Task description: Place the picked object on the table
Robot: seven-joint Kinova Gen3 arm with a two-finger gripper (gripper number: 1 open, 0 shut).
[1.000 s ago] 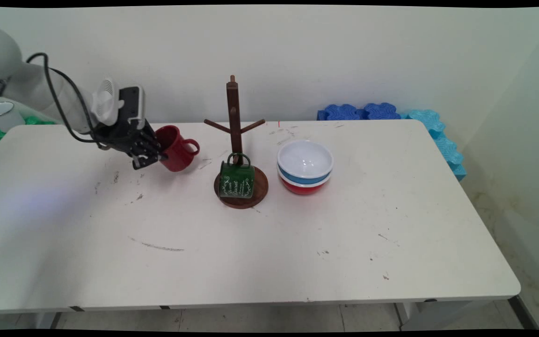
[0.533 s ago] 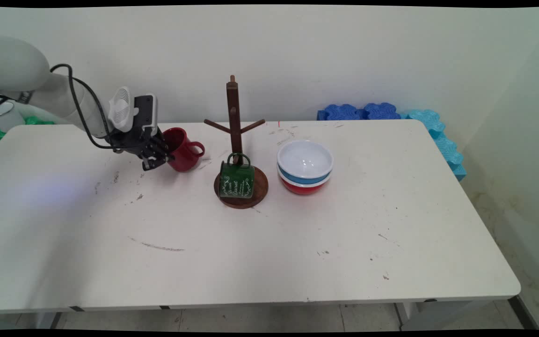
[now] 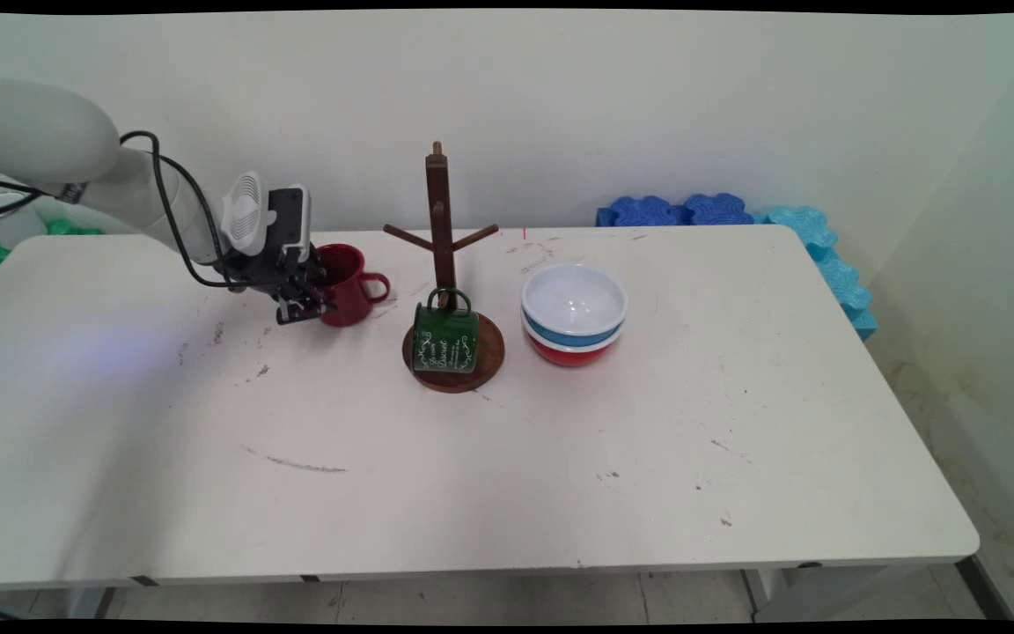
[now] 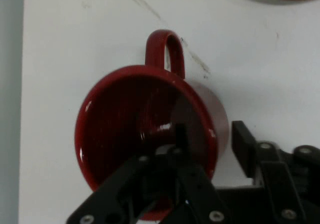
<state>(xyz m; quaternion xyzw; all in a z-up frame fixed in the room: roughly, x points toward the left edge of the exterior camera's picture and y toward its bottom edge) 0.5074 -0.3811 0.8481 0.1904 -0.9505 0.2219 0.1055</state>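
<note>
At left-centre of the main view, gripper point(image 3: 303, 304) stands open around the red mug's wall, one finger inside, one outside.

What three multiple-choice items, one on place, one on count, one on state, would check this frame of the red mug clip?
1. Where is the green mug?
A. on the mug tree's round base
B. inside the top bowl
C. at the table's near edge

2. How many bowls are in the stack?
A. one
B. three
C. five

3. What is the claw doing?
A. open above the bowls
B. open around the red mug's wall
C. holding the green mug

Answers: 1 A, it sits on the wooden base of the mug tree. 2 B, white, blue and red rims show. 3 B, in the hand view one finger is inside the red mug and one outside.
</note>
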